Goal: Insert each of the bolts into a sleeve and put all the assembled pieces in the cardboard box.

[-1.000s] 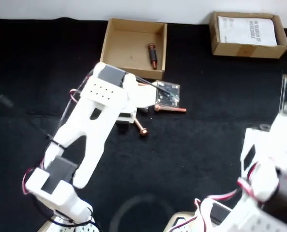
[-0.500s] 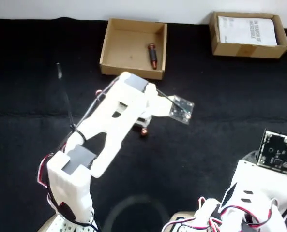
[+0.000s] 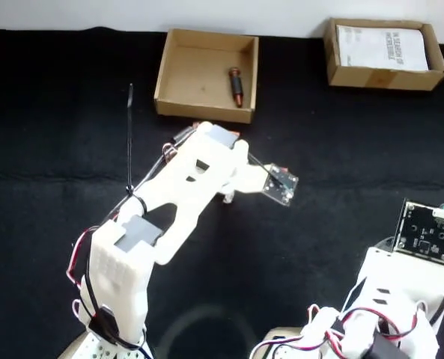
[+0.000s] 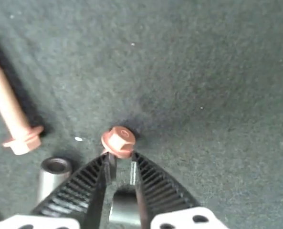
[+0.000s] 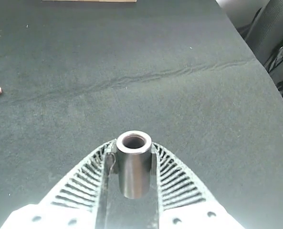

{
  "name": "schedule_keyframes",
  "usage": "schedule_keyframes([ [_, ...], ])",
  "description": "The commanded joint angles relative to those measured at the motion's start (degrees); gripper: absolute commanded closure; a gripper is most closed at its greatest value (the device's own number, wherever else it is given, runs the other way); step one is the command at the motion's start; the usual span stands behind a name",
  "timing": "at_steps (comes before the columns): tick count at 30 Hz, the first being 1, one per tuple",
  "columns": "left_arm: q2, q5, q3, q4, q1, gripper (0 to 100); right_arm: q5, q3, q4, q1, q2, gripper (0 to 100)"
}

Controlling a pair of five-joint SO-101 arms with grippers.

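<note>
My left gripper (image 4: 120, 161) is shut on a copper bolt (image 4: 118, 141), its hex head sticking out past the fingertips just above the black mat. A second copper bolt (image 4: 11, 116) and a grey sleeve (image 4: 52, 173) lie close beside it. In the high view the left arm (image 3: 184, 194) stretches over the mat's middle, below the cardboard box (image 3: 178, 73), which holds one assembled piece (image 3: 236, 86). My right gripper (image 5: 133, 146) is shut on a grey metal sleeve (image 5: 133, 164), its bore facing the camera. The right arm (image 3: 401, 299) sits at the near right.
A second cardboard box (image 3: 341, 71) with a printed sheet stands at the back right. A black cable tie (image 3: 129, 134) sticks up from the left arm. The mat (image 3: 341, 149) is open between the two arms.
The left arm swung right and closed in over the loose bolt, now covering both bolts in the high view. The right arm drew back toward the near right corner.
</note>
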Motion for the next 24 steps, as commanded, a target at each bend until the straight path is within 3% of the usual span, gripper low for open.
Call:
schedule_keyframes([
  [1,0.40,-13.98,-1.27,-4.13,-1.89,95,0.62,1.10,-1.45,0.48,-0.13,99.1],
  [15,0.66,-14.07,-0.84,-4.75,-3.65,92,0.70,1.45,-2.59,-2.86,0.04,99.1],
  [21,2.86,-13.89,-1.19,-11.34,-4.79,78,0.70,1.36,-2.59,-2.86,0.04,99.0],
  [24,5.93,-13.89,-1.27,-16.26,-5.23,78,0.70,1.45,-2.59,-2.86,0.04,99.0],
])
